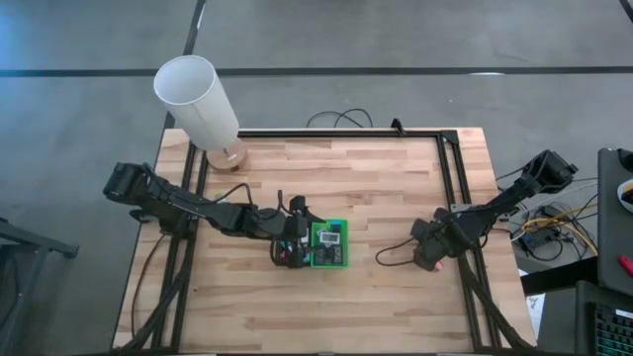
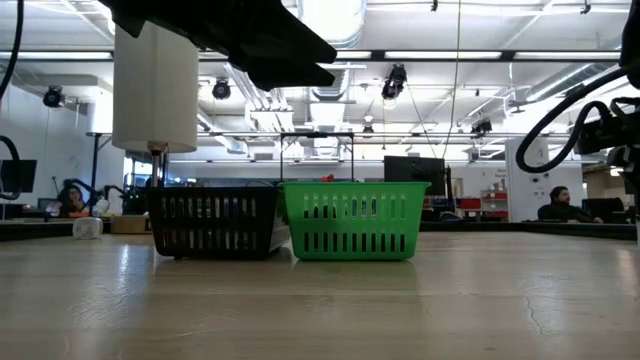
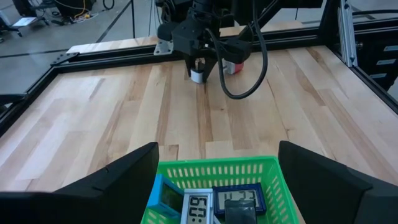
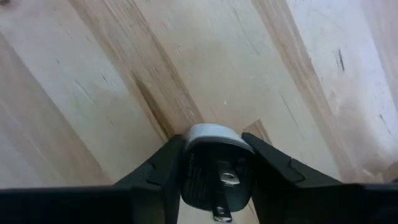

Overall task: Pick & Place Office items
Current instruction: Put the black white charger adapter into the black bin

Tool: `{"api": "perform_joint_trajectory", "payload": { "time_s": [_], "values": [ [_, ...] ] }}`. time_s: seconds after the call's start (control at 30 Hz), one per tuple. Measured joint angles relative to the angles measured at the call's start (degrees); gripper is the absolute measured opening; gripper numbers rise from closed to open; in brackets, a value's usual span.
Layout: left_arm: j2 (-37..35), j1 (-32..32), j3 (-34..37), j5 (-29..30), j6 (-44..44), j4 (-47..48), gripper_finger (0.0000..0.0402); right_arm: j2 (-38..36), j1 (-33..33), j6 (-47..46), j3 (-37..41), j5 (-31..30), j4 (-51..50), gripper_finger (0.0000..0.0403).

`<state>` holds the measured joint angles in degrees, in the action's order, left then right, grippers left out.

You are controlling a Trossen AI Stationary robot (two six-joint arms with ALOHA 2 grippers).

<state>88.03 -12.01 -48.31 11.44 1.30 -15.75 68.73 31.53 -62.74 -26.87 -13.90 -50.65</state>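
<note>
Now my left arm stretches across the table (image 1: pixel 396 188), its gripper (image 1: pixel 293 240) spread wide and empty over the green tray (image 3: pixel 214 171). My right gripper (image 4: pixel 216 163) points down near the right edge, fingers pinching a small black-and-white plug-like item (image 4: pixel 214 171) against the wood.

We saw one small white-and-black piece (image 4: pixel 216 171), blocky with a rounded white end and a metal prong, clamped between the right gripper's (image 4: pixel 217 168) fingers low over the bare wood on the right side of the table (image 1: pixel 396 178). Inside the green basket (image 3: pixel 214 171) lay several small digital clocks (image 3: pixel 219 204), teal, white and dark-framed, faces up, crowded side by side.
</note>
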Motion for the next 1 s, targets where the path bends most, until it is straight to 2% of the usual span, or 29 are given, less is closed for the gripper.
{"api": "perform_joint_trajectory", "payload": {
  "time_s": [0.27, 0.43, 0.57, 0.73, 0.9, 1.0],
  "values": [
    [0.0, 0.0, 0.0, 0.0, 0.0, 0.4, 0.0335, 0.2, 0.0, 1.3, -1.3, 1.1, -0.2, 0.0130],
    [0.0, 0.0, 0.0, 0.0, 0.0, 0.4, 0.0335, 0.2, 0.0, 4.6, -5.3, -0.8, -0.2, 0.0130],
    [0.0, 0.0, 0.0, 0.9, 0.0, 0.4, 0.0335, 0.1, 0.0, 9.2, -9.7, -5.6, 0.0, 0.0130],
    [0.0, 0.0, 0.0, 4.2, 0.0, 0.4, 0.0335, 0.1, 0.1, 18.5, -16.6, -15.4, 1.3, 0.0130],
    [0.0, 0.4, 0.0, 8.0, -3.4, 0.2, 0.0335, 0.1, 0.1, 31.8, -22.7, -25.9, 8.1, 0.0130],
    [0.0, 1.1, 0.0, 8.1, -5.7, 0.2, 0.0335, 0.1, 0.1, 44.0, -24.8, -29.8, 16.1, 0.0130]
  ]
}}
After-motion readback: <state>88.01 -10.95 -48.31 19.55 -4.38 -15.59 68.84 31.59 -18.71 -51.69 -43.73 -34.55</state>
